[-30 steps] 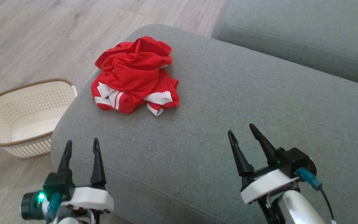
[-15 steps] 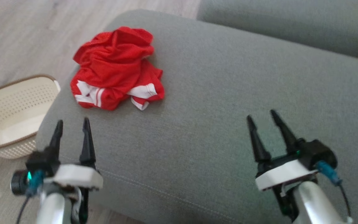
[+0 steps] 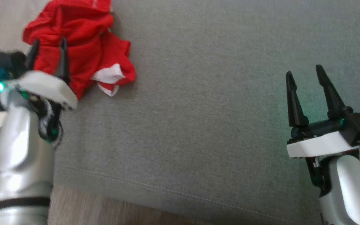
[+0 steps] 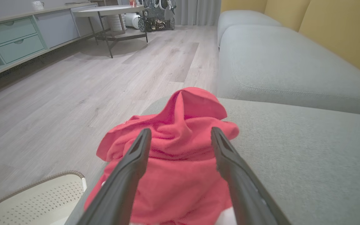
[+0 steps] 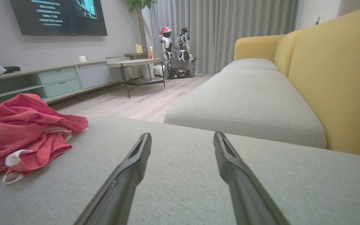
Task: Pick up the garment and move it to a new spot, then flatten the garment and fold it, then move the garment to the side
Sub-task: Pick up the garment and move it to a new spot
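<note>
You have a soft, crumpled red cloth garment (image 3: 83,40), upper left in the head view, on a matt, woven grey sofa cushion (image 3: 198,109); the floor (image 4: 73,78) looks like smooth pale wood.

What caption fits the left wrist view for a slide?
Open left tool aimed at the crumpled red garment on the grey cushion, basket on the floor beside.

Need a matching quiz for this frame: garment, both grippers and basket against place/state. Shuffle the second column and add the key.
Column one:
1. garment
2. left gripper
3. right gripper
4. basket

Column two:
A. on the floor, beside the cushion
B. open, above bare grey cushion
C. crumpled, red with white trim
D. open, fingers aimed at the red cloth

Pairs: 1-C, 2-D, 3-B, 4-A
</note>
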Tool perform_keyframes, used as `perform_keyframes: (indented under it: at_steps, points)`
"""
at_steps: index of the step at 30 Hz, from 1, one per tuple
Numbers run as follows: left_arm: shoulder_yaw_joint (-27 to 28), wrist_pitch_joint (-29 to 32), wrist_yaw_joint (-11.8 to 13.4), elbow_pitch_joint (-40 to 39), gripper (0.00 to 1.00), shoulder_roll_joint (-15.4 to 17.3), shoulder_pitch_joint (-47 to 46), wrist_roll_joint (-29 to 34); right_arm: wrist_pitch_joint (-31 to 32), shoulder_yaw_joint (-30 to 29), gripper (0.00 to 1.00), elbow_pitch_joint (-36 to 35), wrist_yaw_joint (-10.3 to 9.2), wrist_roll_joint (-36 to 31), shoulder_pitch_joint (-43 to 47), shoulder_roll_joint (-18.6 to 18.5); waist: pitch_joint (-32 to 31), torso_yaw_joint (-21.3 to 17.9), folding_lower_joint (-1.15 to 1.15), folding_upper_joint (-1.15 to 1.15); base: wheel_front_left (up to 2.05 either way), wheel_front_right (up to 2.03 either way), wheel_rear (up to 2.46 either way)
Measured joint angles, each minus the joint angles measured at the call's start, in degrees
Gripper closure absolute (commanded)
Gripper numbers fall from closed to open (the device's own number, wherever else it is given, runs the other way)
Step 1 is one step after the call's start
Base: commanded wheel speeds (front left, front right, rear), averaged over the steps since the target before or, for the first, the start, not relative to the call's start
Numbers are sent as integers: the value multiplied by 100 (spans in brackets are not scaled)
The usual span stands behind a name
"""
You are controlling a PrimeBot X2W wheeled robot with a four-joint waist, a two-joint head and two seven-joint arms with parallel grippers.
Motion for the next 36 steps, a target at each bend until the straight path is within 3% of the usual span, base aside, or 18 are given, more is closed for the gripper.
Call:
perform_keyframes:
  at_steps: [5, 13, 14, 25, 36]
  points:
    - [90, 353, 9, 722, 0, 237, -774, 5, 43, 0, 0, -187, 0, -1, -4, -67, 376, -239, 0, 0, 0, 0, 0]
    - [149, 371, 15, 1744, 0, 455, -1460, 22, 42, 31, 0, -250, 0, -1, -106, -77, 725, -578, 0, 0, 0, 0, 0]
    - [152, 391, 16, 1962, 100, 468, -1553, 15, 41, 30, 0, -249, 0, -1, -106, -77, 761, -629, -1, 0, 0, 0, 0]
    - [261, -638, 107, 2231, 100, 569, -1646, -85, -121, 97, 0, 109, 0, 4, -104, -12, 368, -677, -1, 0, 0, 0, 0]
    - [536, -833, 67, 722, 100, 638, -1161, -310, -321, 101, 0, 634, 0, 146, -39, 151, -540, -716, -1, 0, 0, 0, 0]
